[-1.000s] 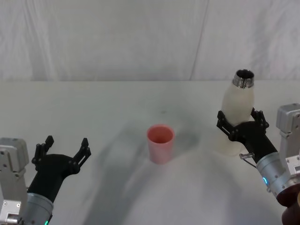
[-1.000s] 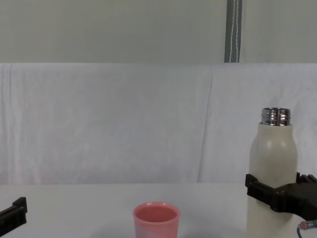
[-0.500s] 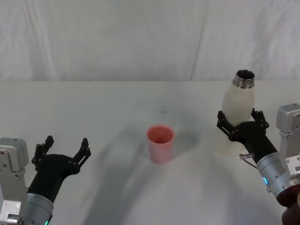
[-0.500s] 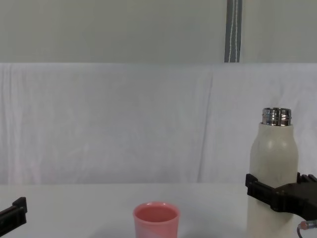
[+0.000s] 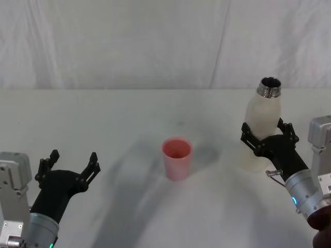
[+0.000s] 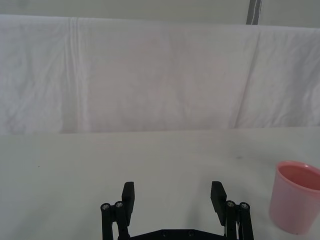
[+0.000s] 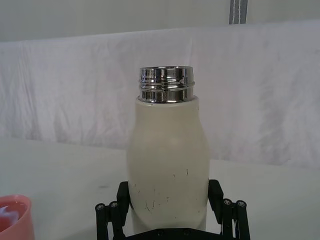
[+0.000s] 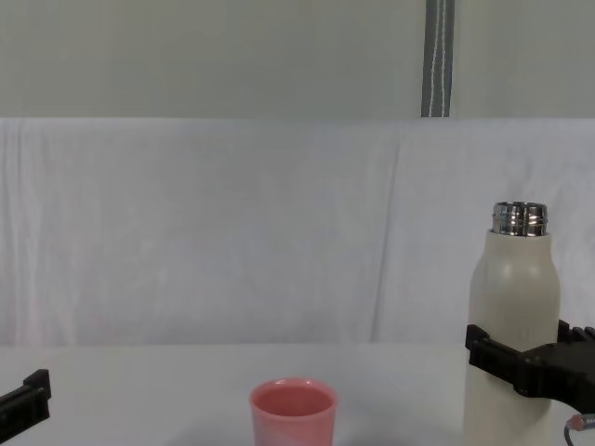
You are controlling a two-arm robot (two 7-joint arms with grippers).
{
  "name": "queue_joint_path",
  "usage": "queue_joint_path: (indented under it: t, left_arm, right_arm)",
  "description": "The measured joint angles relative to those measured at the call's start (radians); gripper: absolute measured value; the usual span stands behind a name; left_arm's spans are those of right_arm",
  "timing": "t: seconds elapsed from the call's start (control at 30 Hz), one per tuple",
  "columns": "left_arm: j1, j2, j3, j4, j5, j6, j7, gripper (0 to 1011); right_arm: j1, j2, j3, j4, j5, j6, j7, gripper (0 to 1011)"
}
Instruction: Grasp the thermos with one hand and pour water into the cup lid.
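The right gripper (image 5: 269, 139) has its black fingers (image 7: 216, 196) open around the lower body of the thermos (image 5: 261, 128), one on each flank, the bottle's cream wall filling the gap between them. Against half a second ago the gripper and bottle have crept a touch toward the robot's right, and the steel neck (image 8: 520, 219) sits marginally lower in the chest view; otherwise nothing has moved. My reading is that the grasp is not yet made and the carry toward the cup has not really begun.

Out from those fingers, toward the robot's left and well apart, the cup lid (image 5: 177, 158) stands upright, rim up, so the thermos must travel that way and tip.

Farther left again, the left gripper (image 5: 68, 166) hovers parked near the robot with its fingers (image 6: 128, 195) spread wide on nothing.

Everything rests on a white table (image 5: 129, 113), bare but for soft shadows. Behind it hangs a creased white cloth backdrop (image 8: 232, 232), with a plain wall and a grey vertical strip (image 8: 437, 56) above.
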Motion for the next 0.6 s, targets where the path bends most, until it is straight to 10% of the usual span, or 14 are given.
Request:
queue_joint_path:
  t: [0.6]
  left_arm:
    - [0.0, 0.0, 0.0, 0.0, 0.0, 0.0, 0.0, 1001]
  right_arm:
    - [-0.017, 0.008, -0.007, -0.021, 0.006, 0.011, 0.009, 1001]
